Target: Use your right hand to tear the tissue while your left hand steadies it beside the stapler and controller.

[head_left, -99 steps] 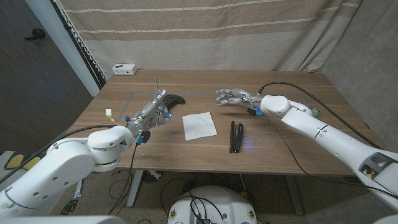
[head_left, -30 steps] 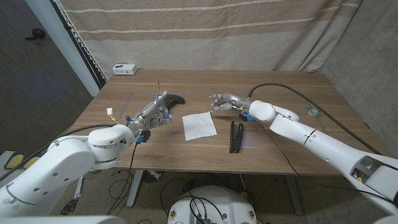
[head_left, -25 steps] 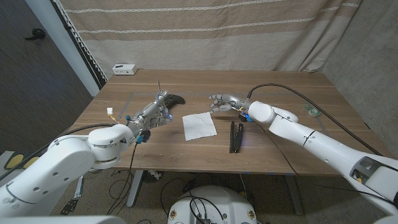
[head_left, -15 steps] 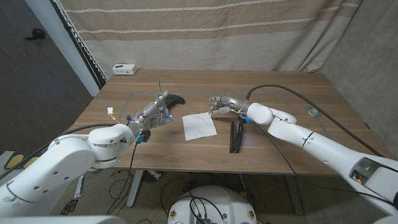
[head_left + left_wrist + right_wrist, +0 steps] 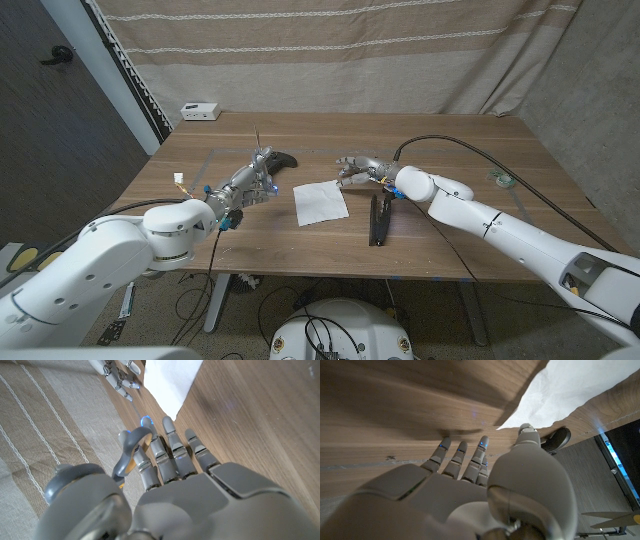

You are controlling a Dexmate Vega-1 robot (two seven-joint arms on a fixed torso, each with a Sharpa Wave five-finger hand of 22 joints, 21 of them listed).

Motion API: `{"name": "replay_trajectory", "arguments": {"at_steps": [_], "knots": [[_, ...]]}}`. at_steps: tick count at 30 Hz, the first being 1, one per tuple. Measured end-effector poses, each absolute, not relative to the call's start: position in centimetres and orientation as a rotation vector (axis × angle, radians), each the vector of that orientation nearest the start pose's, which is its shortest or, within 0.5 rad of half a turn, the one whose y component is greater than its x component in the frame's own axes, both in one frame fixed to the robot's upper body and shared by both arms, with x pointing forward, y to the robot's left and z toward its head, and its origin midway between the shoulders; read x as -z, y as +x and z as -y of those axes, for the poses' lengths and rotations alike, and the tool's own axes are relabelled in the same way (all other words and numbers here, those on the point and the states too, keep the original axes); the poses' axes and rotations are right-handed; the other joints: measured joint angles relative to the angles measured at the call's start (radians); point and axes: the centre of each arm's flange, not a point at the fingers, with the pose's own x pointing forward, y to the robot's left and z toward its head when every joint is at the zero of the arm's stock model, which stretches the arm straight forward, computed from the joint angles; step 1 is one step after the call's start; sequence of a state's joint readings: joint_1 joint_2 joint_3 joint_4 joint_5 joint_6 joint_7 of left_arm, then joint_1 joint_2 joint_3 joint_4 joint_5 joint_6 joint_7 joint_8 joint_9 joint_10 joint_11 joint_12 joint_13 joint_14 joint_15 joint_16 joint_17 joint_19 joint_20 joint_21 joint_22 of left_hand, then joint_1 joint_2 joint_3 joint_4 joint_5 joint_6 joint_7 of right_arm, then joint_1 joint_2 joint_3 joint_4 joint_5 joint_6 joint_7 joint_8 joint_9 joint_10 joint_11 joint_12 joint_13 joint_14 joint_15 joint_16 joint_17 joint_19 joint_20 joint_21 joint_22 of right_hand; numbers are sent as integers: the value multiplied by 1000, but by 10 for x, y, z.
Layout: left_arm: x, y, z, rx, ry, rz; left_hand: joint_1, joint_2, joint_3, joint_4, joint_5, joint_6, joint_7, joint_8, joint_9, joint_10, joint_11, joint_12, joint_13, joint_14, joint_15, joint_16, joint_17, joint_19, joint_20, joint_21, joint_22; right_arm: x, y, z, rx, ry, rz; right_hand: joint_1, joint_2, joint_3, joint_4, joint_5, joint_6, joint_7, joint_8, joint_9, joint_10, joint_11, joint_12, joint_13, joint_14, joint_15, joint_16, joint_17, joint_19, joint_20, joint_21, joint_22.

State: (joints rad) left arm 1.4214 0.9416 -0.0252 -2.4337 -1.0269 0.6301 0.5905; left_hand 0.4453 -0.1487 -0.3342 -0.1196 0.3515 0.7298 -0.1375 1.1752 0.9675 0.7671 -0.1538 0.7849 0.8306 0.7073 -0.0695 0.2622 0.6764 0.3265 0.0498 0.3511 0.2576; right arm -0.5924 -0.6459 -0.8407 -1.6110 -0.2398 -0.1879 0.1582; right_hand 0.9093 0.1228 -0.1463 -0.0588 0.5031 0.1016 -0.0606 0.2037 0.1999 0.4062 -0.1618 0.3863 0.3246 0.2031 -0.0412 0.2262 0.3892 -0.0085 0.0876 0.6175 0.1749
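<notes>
At the frame's centre lay the tissue point(image 5: 320, 202) — right hand point(image 5: 356, 166) just above it, fingers spread and empty, left hand point(image 5: 255, 180) only part open at centre-left.

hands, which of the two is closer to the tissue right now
The right hand: its fingers reach almost to the far right corner of the tissue. The left hand stands farther off, beside the controller.

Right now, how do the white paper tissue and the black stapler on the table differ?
The white paper tissue is a flat, pale, squarish sheet; the black stapler is dark, long and narrow. The tissue lies between the two hands, with the right hand near its far corner; the stapler lies by the right arm. Both rest untouched on the wooden table.
</notes>
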Motion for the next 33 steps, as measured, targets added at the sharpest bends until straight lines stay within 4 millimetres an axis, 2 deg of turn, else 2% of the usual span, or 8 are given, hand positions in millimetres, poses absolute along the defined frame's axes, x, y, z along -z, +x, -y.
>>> {"name": "replay_trajectory", "arguments": {"at_steps": [4,14,21,33], "knots": [[45,445,-261,85,177,93,3,3,0,0,5,0,0,0,0,0,0,0,-1,0,0,0,0,2,-9,0,0,25,636,123,-397,-1230,458,-4,4,-2,2,4,-11,0,0,0,-3,3,0,0,0,0,0,0,0,0,-4,1],[46,447,-261,90,173,95,8,8,0,0,5,0,1,10,0,0,0,7,-3,8,0,0,0,2,-9,0,0,26,638,121,-385,-1256,442,-13,5,-8,8,4,-16,5,0,0,-5,12,-6,-5,0,0,0,-4,0,-1,-7,0],[47,448,-262,92,170,95,8,8,0,0,5,-1,2,13,0,0,0,17,6,20,-2,5,0,2,-9,-4,0,27,639,119,-377,-1273,443,-34,0,-18,18,4,-16,5,0,0,14,-6,0,-9,0,0,0,-4,4,-4,-15,0],[47,450,-263,93,169,94,8,8,0,0,11,-1,2,15,0,0,0,19,6,20,-2,5,0,2,-9,-4,0,30,641,114,-372,-1298,459,-39,5,-18,18,4,-12,9,0,0,23,-4,0,-14,4,4,0,-9,5,-5,-18,7]]}}
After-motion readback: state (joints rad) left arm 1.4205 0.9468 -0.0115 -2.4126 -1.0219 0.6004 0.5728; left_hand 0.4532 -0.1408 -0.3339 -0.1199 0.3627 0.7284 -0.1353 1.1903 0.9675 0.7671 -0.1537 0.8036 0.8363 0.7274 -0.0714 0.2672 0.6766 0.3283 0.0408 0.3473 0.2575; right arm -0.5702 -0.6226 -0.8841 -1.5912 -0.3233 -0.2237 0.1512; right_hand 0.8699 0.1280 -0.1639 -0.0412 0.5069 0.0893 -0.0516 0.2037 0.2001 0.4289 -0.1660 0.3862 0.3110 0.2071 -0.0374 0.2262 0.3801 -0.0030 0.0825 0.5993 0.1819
